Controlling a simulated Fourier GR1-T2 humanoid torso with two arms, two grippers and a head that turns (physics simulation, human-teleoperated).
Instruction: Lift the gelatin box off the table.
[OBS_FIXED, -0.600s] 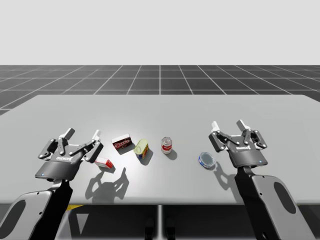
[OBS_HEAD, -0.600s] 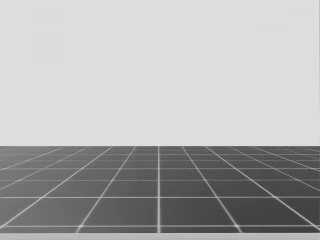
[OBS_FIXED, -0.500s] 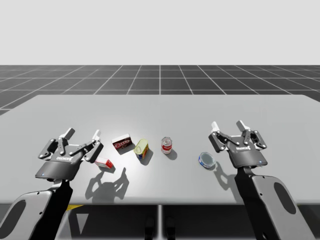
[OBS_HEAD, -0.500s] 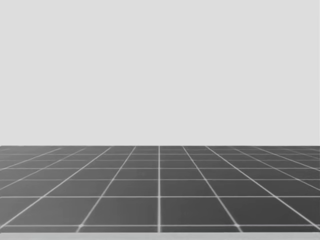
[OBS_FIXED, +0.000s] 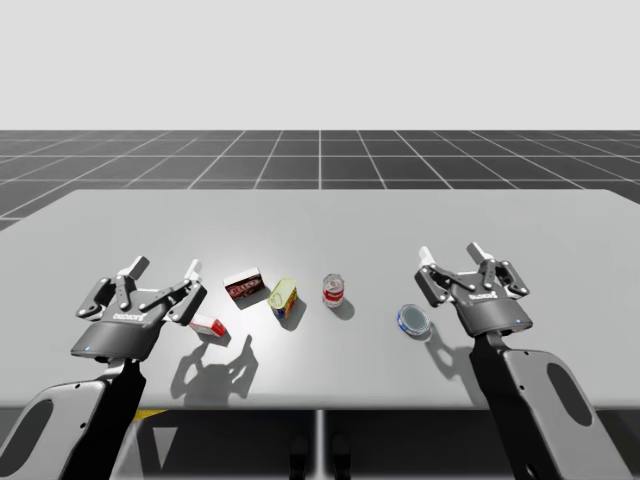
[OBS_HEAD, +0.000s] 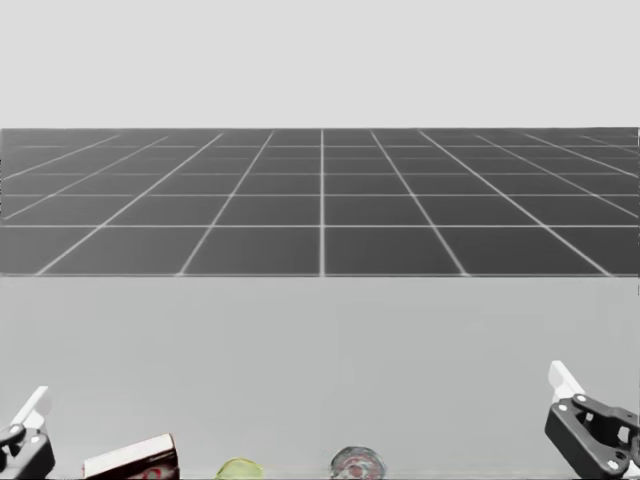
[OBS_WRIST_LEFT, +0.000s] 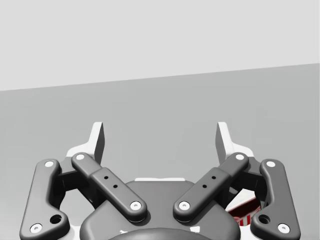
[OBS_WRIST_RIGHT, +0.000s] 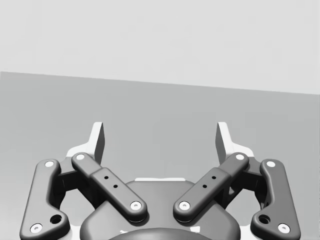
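Small red-and-white box (OBS_FIXED: 207, 326) sits right by my left gripper (OBS_FIXED: 165, 268), with bare table (OBS_FIXED: 330, 365) on its near side. Behind it the dark red box (OBS_FIXED: 243, 285) and the tipped yellow-green can (OBS_FIXED: 284, 297) crowd in, and the gap looks narrow from here. The red can (OBS_FIXED: 334, 291) stands just past them. Then there's a wide lane before the flat blue tin (OBS_FIXED: 414, 320), which lies beside my right gripper (OBS_FIXED: 451, 253).

High cam: bottom edge cuts off the L arm (OBS_FIXED: 85, 420) & R arm (OBS_FIXED: 545, 410), below the L gripper (OBS_FIXED: 164, 265) and R gripper (OBS_FIXED: 450, 250). Box print too small to make out.

L wrist cam: dark red box (OBS_WRIST_LEFT: 243, 214) mostly behind the gripper's linkage, corner only.

Head cam: bottom edge chops dark red box (OBS_HEAD: 133, 462), yellow-green can (OBS_HEAD: 240, 469), red can (OBS_HEAD: 357, 465); tops only, cans blurry. Grippers cut at the corners, one fingertip (OBS_HEAD: 36, 404) apiece.
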